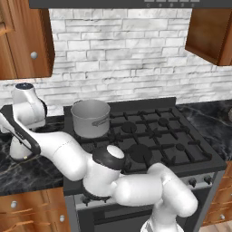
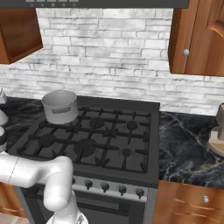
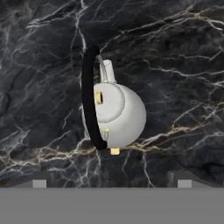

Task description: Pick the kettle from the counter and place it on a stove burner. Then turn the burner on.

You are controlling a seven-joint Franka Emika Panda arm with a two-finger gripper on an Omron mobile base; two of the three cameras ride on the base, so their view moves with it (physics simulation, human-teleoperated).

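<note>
The arm [image 1: 68, 156] sweeps out from the lower right of the left base view, folds at a dark elbow joint in front of the stove, then reaches left over the black marble table [image 1: 27, 174], its last links standing upright above the table's left stretch. The hand looks straight down: in the hand view the gripper [image 3: 109, 183] hangs over the marble with its two finger tips [image 3: 37, 183] set wide apart at the bottom edge, jaws fully spread and nothing between them.

Right below sits the kettle [image 3: 118, 114], pale grey-white, seen from above on the veined table, clear of the fingers and between them in line. Its black loop handle [image 3: 89, 100] arcs over the body along the picture's up-down line, on the kettle's left side as this view has it. The short spout [image 3: 106, 71] points toward the top of the hand view, away from the finger tips.

On the stove [image 2: 148, 144], a grey pot [image 2: 60, 106] occupies the back-left burner; the mid-sized burner [image 2: 85, 147] near the front is bare.
</note>
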